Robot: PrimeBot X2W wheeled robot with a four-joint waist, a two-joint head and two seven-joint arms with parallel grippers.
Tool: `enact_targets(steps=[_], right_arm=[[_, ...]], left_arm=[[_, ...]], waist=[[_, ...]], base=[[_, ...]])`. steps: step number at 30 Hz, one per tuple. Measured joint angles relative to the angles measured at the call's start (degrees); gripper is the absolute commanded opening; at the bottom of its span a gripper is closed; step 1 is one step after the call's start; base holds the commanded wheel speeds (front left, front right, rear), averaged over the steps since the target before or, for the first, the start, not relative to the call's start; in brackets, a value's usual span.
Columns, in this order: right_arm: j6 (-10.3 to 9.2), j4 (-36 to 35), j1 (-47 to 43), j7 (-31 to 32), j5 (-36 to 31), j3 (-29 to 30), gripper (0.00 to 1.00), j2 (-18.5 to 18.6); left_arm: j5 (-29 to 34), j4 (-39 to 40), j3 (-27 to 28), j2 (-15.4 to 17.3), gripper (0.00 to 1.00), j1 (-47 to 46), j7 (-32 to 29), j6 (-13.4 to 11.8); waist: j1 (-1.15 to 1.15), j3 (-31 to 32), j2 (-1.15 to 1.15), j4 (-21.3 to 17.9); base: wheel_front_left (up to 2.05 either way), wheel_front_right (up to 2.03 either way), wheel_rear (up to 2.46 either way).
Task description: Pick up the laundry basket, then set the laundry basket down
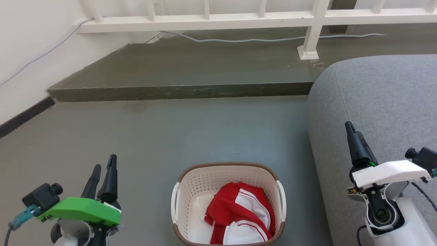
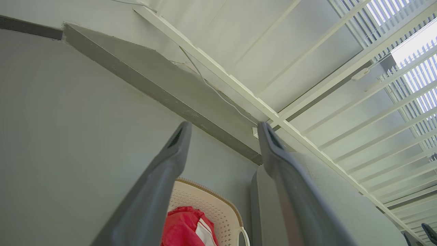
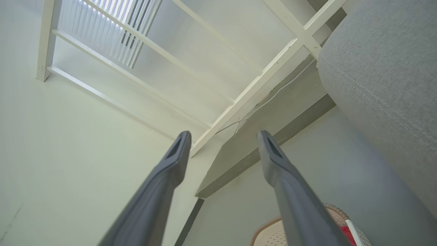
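The laundry basket stands on the grey floor at the bottom middle of the head view, cream-white and perforated, with a brown rim and a white handle on each side. A red and white garment lies inside it. My left gripper is open, off to the basket's left and apart from it. My right gripper is to the basket's right, in front of the sofa. In the left wrist view my gripper is open and empty, with the basket below it. My right gripper is open, the basket's rim low between the fingers.
A grey sofa fills the right side, close to the basket. A raised concrete step runs across behind, with a white railing and its post on it. A cable lies along the step. A white wall stands at left.
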State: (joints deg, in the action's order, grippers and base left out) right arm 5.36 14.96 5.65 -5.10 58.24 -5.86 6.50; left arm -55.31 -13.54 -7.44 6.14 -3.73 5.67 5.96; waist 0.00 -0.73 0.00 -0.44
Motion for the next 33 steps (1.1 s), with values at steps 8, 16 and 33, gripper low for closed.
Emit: enact_targets(steps=[8, 16, 33], right_arm=[[-0.93, -0.58, 0.05, -1.79, -7.20, -1.54, 1.00, 0.02], [-1.94, -0.65, 0.18, -3.47, -13.85, -2.43, 1.00, -0.05], [-3.63, -0.51, 0.99, -6.68, -26.30, -3.92, 1.00, -0.73]], left_arm=[[7.82, 0.30, -1.58, 0.01, 1.00, -0.06, 1.52, -1.00], [14.77, 1.09, -2.21, -0.08, 1.00, -0.13, 3.05, -1.51], [27.17, 1.44, -3.59, -1.09, 1.00, -1.35, 6.16, -1.51]], waist=[[0.00, -0.18, 0.00, -0.03], [0.00, -0.39, 0.00, -0.05], [0.00, -0.94, 0.00, -0.22]], base=[[0.00, 0.00, 0.00], [0.00, 0.00, 0.00], [0.00, 0.00, 0.00]])
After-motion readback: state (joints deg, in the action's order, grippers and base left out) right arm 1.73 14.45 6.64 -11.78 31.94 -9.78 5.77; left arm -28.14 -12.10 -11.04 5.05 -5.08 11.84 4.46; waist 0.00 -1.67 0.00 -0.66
